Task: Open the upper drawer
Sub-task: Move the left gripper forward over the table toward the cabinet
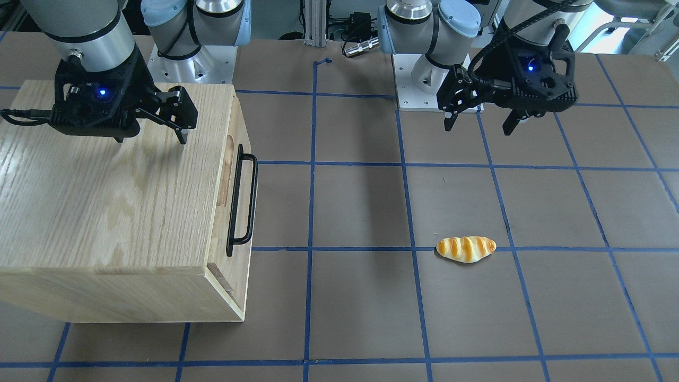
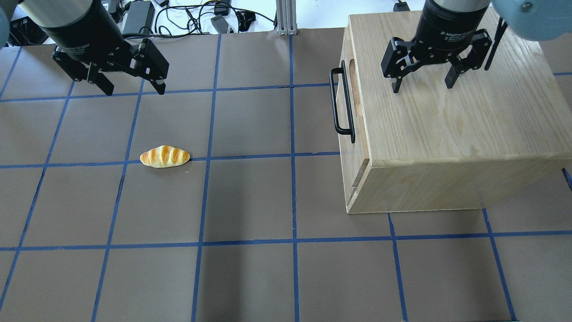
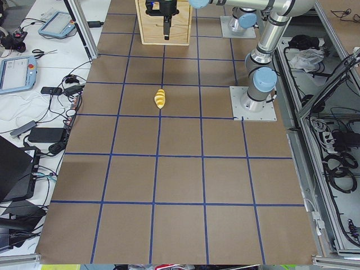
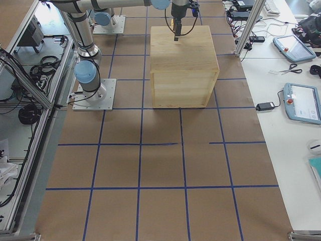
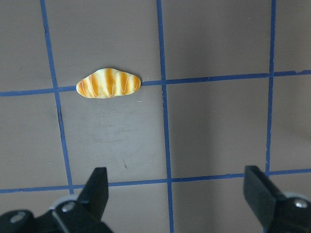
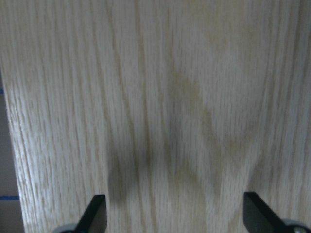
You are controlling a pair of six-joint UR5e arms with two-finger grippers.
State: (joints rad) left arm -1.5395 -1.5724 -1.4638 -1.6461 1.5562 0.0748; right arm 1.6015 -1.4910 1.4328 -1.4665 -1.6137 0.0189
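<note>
upper drawer (image 2: 355,112): sits at the top of the cabinet (image 2: 447,120) front. front panel looks flush with the cabinet's front edge, so the drawer reads as closed. its black bar handle (image 1: 253,196) stands off the panel, untouched. the curved notch in the panel's top edge shows just under the cabinet's top board.

cabinet: pale wood box resting on the table (image 2: 250,201), its handle face turned toward the left arm's half.

right gripper (image 2: 422,85): hangs over the cabinet's top board, back from the front edge, fingers pointing down. fingers spread apart, nothing between them. the right wrist view shows only wood grain and a soft shadow between the two fingertips. cannot tell whether the tips touch the board. no contact with the handle.

left gripper (image 2: 134,91): well apart from the cabinet, out beyond its handle face, over bare table. fingers spread wide, empty.

bread roll (image 2: 165,156): lies on the table well apart from the cabinet's handle face, on a blue tape line (image 2: 250,156), well below the left gripper and not touching it. in the left wrist view it lies ahead of the open fingertips.
</note>
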